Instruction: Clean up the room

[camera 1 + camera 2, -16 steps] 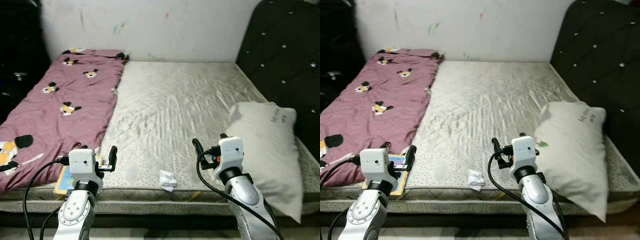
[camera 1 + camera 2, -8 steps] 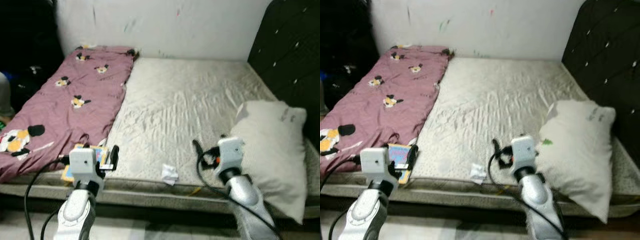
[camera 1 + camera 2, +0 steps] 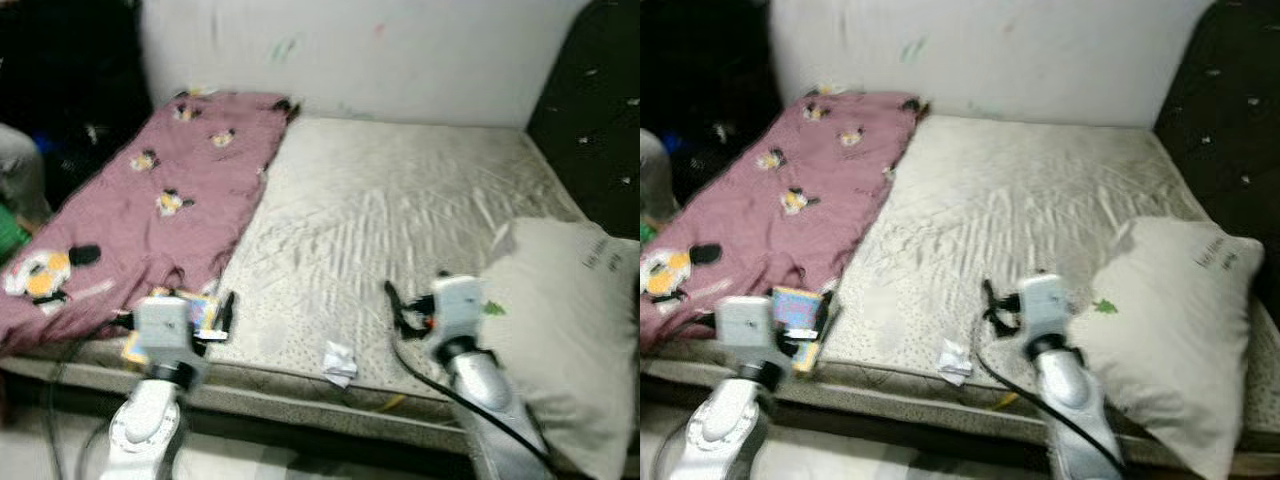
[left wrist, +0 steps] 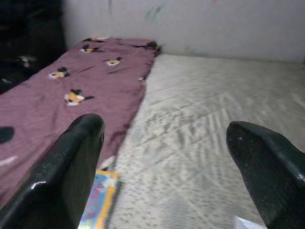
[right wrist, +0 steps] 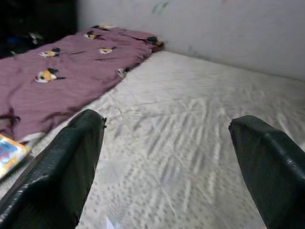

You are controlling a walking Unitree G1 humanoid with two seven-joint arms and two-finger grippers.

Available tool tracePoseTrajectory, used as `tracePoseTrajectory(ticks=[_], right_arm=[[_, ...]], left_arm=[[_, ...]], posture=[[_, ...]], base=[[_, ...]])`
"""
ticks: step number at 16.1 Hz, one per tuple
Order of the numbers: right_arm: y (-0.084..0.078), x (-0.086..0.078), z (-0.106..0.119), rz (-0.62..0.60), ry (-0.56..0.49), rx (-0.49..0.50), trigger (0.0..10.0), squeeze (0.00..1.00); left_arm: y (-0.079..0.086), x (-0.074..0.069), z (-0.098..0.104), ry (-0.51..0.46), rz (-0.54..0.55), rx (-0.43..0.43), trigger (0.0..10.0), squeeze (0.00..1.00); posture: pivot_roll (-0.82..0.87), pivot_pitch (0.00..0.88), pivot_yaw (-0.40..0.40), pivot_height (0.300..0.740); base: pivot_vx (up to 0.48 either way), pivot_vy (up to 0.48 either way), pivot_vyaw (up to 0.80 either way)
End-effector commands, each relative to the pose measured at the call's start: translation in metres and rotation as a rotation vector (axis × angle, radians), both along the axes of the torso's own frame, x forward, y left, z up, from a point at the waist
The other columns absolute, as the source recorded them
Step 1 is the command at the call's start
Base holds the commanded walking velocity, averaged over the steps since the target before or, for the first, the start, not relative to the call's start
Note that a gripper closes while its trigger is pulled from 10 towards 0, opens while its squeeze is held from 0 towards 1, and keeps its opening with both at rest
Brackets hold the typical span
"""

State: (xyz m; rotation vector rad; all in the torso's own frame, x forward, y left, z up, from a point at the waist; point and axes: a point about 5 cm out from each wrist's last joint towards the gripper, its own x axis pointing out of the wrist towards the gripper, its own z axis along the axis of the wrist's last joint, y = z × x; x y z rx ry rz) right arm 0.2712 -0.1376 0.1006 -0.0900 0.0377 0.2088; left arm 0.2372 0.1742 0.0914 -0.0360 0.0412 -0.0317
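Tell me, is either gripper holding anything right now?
Nothing is held. The left gripper and the right gripper are both open above the mattress.

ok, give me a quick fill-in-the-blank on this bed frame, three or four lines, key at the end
1. The crumpled white paper lies near the mattress's front edge, between the two ____.
2. The pillow lies on the robot's ____ side of the mattress.
3. The blanket with cartoon prints is coloured ____.
4. Both wrist views show the jaws standing ____.

Missing words: grippers; right; pink; open
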Motion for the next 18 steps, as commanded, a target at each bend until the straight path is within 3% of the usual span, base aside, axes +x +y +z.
tracePoseTrajectory(ticks=[1, 5, 14, 18], right_arm=[[-0.008, 0.000, 0.001, -0.026, -0.001, -0.009, 10.0, 0.00], [-0.007, 0.001, 0.001, -0.024, -0.004, -0.008, 10.0, 0.00], [-0.007, 0.009, 0.007, -0.034, -0.030, -0.016, 10.0, 0.00], [-0.010, 0.021, 0.009, -0.049, -0.043, -0.002, 10.0, 0.00]], left_arm=[[-0.004, 0.003, 0.003, -0.013, -0.017, -0.004, 10.0, 0.00], [-0.005, 0.003, 0.003, -0.016, -0.028, -0.007, 10.0, 0.00], [-0.008, 0.017, 0.011, -0.038, -0.022, 0.030, 10.0, 0.00], [-0.006, 0.029, 0.012, -0.050, -0.019, 0.035, 10.0, 0.00]], posture=[[0.05, 0.000, -0.004, 0.740], [0.05, 0.000, 0.001, 0.740], [0.04, 0.000, 0.007, 0.740], [0.04, 0.000, 0.018, 0.740]], base=[[0.247, 0.000, 0.00], [0.273, 0.000, 0.00], [0.000, 0.000, 0.00], [0.000, 0.000, -0.20]])
